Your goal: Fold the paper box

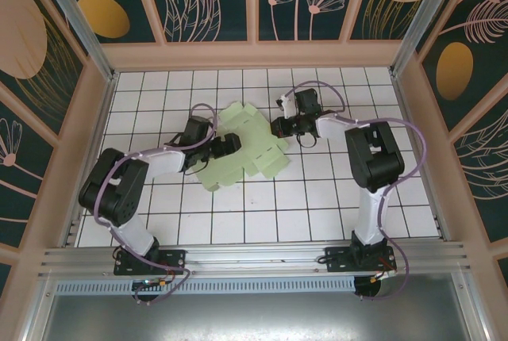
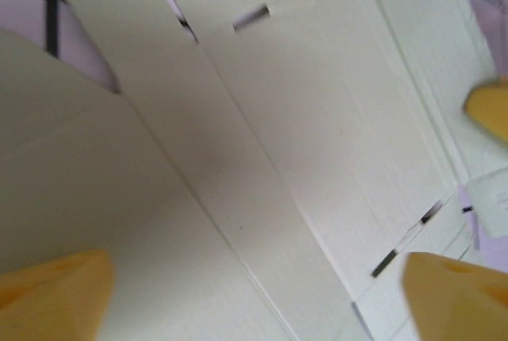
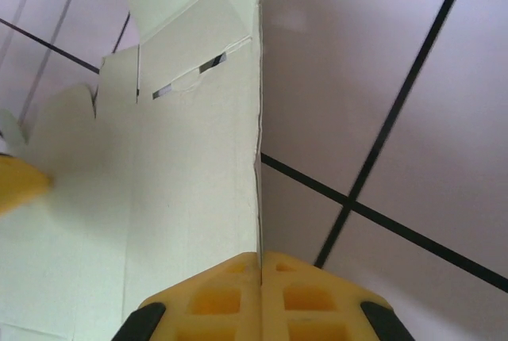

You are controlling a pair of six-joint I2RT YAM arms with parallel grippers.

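1. A pale mint-green cut-out of thin card, the paper box (image 1: 246,149), lies unfolded near the middle of the white desk (image 1: 317,206). The desk is tiled in a black grid, and the creased panels and flaps spread out between the two arms.
2. The right claw (image 1: 279,128) sits at the card's right-hand edge. In the right wrist view its yellow fingers (image 3: 214,297) are pressed together, and the edge of the paper box (image 3: 190,198) runs straight into the seam between them. The claw is closed and gripping the card.
3. The left claw (image 1: 232,146) hangs over the left-centre of the cut-out. Seen from the left wrist, its two yellow fingertips (image 2: 55,297) stand wide apart, open above the creased panels (image 2: 262,159). Whether they touch the card cannot be told.
4. Short dark slits (image 2: 254,14) cut through the card near its folds, and one shows in the right wrist view too (image 3: 190,79).
5. Purple cables (image 1: 397,131) loop along the black arms.
6. A silver metal rail (image 1: 254,255) runs along the near edge of the desk.
7. Dark teal wall panels (image 1: 214,4) with orange shapes and pale leaf drawings enclose the desk.
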